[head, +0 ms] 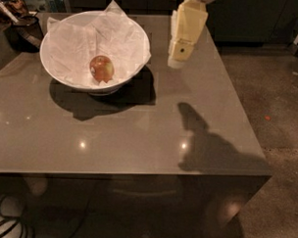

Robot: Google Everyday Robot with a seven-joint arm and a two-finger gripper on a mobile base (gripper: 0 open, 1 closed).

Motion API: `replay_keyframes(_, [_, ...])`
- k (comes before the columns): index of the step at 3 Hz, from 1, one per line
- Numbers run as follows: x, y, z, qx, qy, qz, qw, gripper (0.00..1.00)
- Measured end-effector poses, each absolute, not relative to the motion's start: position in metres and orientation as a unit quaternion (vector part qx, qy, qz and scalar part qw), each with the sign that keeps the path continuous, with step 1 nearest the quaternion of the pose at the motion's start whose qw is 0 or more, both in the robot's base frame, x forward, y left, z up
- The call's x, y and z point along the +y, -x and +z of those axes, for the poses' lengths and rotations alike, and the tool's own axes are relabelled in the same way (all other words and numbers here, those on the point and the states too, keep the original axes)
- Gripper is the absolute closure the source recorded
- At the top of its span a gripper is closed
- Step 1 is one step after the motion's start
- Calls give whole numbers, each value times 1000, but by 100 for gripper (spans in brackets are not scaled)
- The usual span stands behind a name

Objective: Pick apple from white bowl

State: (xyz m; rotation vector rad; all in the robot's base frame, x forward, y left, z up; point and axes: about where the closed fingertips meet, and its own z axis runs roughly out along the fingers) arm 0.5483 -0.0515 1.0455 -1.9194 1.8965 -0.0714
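Note:
A small red apple [101, 69] with a yellow-green patch lies in the bottom of the white bowl [67, 80], which is lined with crumpled white paper and stands at the back left of the grey table [138, 135]. My cream-coloured gripper [177, 61] hangs above the table to the right of the bowl, clear of its rim and well above the surface. It holds nothing that I can see. Its shadow falls on the table at the front right.
Dark clutter [20, 18] lies at the table's far left corner behind the bowl. The table's right edge drops to a speckled floor [277, 96]. Cables [3, 223] lie on the floor at the front left.

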Motion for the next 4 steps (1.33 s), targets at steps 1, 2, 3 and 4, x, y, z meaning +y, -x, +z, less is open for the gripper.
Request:
replay_keyframes(1, [-40, -552, 1051, 678, 697, -26, 232, 0])
replay_keyframes(2, [-23, -572, 1053, 671, 696, -14, 255, 0])
replay_keyframes(3, [2, -609, 1049, 667, 700, 0, 254, 0])
replay_keyframes(4, [12, -619, 1069, 659, 696, -1, 284, 0])
